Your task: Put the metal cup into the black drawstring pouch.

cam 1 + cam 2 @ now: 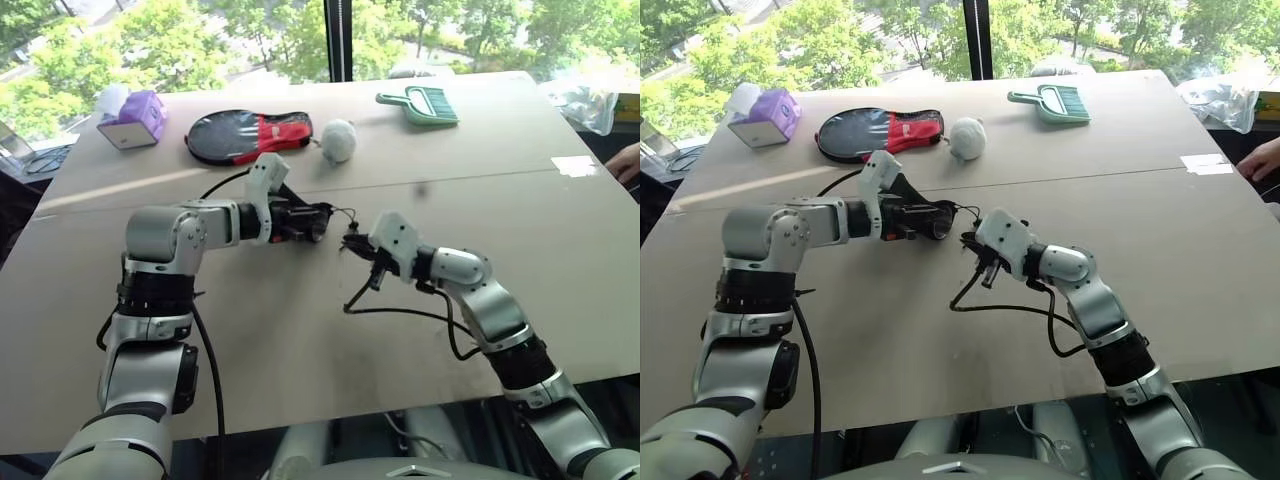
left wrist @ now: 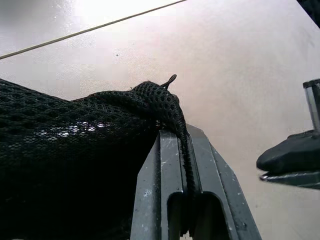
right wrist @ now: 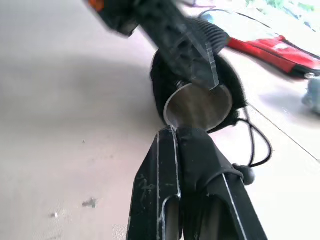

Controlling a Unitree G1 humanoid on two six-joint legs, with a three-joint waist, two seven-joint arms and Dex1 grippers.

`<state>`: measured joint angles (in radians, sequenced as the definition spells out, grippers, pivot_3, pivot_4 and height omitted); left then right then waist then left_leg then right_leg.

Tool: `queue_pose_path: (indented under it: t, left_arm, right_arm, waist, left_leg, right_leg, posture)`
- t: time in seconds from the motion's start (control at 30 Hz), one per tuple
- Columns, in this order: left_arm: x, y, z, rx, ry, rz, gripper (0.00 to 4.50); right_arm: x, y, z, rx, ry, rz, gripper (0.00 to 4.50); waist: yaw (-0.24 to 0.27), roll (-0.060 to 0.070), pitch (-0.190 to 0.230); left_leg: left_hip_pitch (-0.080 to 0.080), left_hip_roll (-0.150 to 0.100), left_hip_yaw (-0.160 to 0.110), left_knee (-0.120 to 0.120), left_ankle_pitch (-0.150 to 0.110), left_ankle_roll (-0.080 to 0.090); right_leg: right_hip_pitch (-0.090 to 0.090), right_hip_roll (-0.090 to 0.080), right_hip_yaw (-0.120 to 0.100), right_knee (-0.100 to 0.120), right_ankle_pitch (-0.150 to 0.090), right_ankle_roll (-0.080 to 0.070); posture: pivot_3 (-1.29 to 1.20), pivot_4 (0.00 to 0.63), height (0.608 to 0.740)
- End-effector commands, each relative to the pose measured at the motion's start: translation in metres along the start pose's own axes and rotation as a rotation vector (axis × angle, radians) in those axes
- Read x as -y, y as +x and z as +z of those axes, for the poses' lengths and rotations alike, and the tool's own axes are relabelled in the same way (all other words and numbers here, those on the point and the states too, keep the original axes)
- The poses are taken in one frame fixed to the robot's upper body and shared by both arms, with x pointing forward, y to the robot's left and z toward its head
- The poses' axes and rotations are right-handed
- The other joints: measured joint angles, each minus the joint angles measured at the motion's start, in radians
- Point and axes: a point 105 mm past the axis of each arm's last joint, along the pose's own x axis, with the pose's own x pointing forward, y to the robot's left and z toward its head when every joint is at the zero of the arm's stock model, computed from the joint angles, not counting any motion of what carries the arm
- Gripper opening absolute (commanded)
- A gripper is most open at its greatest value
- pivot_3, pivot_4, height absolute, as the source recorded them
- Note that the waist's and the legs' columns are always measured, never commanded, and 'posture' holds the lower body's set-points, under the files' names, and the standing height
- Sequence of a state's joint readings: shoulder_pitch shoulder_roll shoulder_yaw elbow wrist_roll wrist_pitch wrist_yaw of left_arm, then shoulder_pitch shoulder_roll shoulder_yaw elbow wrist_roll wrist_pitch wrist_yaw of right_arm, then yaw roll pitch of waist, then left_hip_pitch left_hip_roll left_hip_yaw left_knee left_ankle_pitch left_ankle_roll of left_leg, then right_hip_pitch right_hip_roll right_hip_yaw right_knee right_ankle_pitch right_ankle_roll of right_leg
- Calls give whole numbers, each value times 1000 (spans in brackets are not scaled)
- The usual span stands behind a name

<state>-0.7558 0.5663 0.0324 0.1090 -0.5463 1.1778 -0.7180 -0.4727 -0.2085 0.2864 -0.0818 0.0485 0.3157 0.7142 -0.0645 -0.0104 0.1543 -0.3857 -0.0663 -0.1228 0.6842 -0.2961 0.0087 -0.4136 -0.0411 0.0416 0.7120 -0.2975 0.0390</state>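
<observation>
One metal cup [image 3: 200, 106] and one black drawstring pouch [image 2: 75, 150] sit near the middle of the head-camera frames, the cup already inside the pouch with only its round, shiny steel mouth showing through the pouch opening. The pouch is soft, matte black mesh with a honeycomb weave, bunched into folds; a thin black cord [image 3: 257, 145] loops from it and ends in a small knot.

Two grippers work on it. The left gripper [image 2: 182, 150] is clenched on a fold of the pouch rim, the mesh pinched flat between its two scuffed grey fingers. The right gripper [image 3: 175, 132] is likewise clamped tight, but with no pouch fabric between its fingers, just short of the cup's mouth, so the cup lies directly beyond its fingertips. In the left eye view the two grippers meet at frame centre, the pouch between them above the brown table [image 1: 300, 350].

Along the upper part of that view lie four other items: one purple tissue box [image 1: 135, 118] at upper left, one black-and-red paddle case [image 1: 245, 135], one white ball [image 1: 338, 140] just beside it, and one green dustpan with brush [image 1: 420, 105] at upper centre-right. A person's hand [image 1: 628, 160] shows at the right edge.
</observation>
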Motion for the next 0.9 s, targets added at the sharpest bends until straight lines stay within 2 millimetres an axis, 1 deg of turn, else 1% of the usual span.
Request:
queue_pose_path:
  t: [0.03,0.13,0.23,0.27,0.3,0.4,0.47,0.5,0.53,0.57,0.6,0.67,0.77,0.83,0.9]
  left_arm:
    - [4,-9,15,42,29,-20,0]
    - [6,-10,15,42,31,-31,0]
    - [9,-11,14,43,47,-42,0]
    - [9,-12,14,44,49,-42,0]
    - [8,-13,15,47,61,-30,0]
    - [0,-21,18,66,57,4,0]
    - [-2,-24,20,74,66,19,0]
    - [-3,-25,20,75,71,21,0]
    - [-2,-26,20,77,76,21,0]
    - [-1,-26,20,79,78,21,0]
    - [-1,-26,21,86,83,25,0]
    - [1,-26,23,106,85,28,0]
    - [4,-27,26,126,90,37,0]
    - [5,-28,28,133,91,39,0]
    - [7,-31,29,140,91,38,0]
  right_arm:
    - [15,10,3,-13,-7,-81,72]
    - [12,35,2,16,44,-69,72]
    - [6,63,2,35,45,-63,72]
    - [4,69,3,43,41,-61,72]
    - [5,71,2,34,11,-67,72]
    - [23,48,4,36,-25,-131,72]
    - [32,23,5,29,-2,-166,72]
    - [35,13,5,17,10,-184,613]
    - [35,5,3,-5,4,-202,798]
    - [35,1,1,-22,-1,-212,1165]
    - [34,2,-1,-28,40,-230,1584]
    - [27,12,-11,-58,80,-225,2489]
    - [18,26,-21,-75,195,-209,2489]
    - [11,31,-26,-99,199,-175,2489]
    - [11,36,-29,-98,232,-184,2489]
  waist:
    - [0,0,0]
    - [-5,0,0]
    - [-8,0,0]
    - [-8,0,0]
    - [-8,0,0]
    - [-2,0,0]
    - [5,0,0]
    - [7,0,0]
    - [7,0,0]
    - [7,0,0]
    - [5,0,0]
    - [-8,0,0]
    - [-16,0,0]
    - [-17,0,0]
    - [-14,0,0]
  left_leg:
    - [0,0,0,0,0,0]
    - [0,0,1,0,0,0]
    - [0,0,1,-1,0,0]
    - [0,0,1,-1,0,0]
    - [0,0,1,-1,0,0]
    - [-1,-1,0,-1,0,0]
    - [-2,-2,-1,0,0,0]
    - [-4,-2,-2,0,0,0]
    - [-5,-2,-3,1,0,0]
    - [-5,-2,-4,1,0,0]
    - [-6,-2,-4,1,0,0]
    - [-5,-1,-3,0,0,0]
    - [-1,-1,-2,-3,0,-1]
    - [-1,-1,-2,-3,0,-1]
    - [-1,-2,-2,-2,0,-1]
  right_leg:
    - [0,0,0,0,0,0]
    - [0,0,1,0,0,0]
    - [-1,0,1,0,0,0]
    - [-1,0,1,0,0,0]
    - [-1,0,1,-1,0,0]
    - [-1,-1,-1,-2,0,0]
    - [-1,-2,-2,-2,0,0]
    - [-1,-3,-3,-3,0,0]
    - [-1,-3,-4,-4,0,0]
    - [-1,-3,-5,-4,0,0]
    - [-2,-3,-5,-3,0,0]
    - [-3,-2,-4,-2,0,0]
    - [-3,0,0,1,0,0]
    - [-3,0,0,1,0,0]
    - [-3,-1,0,0,0,0]
  posture:
    - [0,150,740]
    - [0,150,740]
    - [0,150,740]
    - [0,150,740]
    - [0,150,740]
    - [0,150,740]
    - [0,150,740]
    - [0,150,740]
    - [0,150,740]
    - [0,150,740]
    - [0,150,740]
    - [0,150,740]
    - [0,150,740]
    - [0,150,740]
    - [0,150,740]
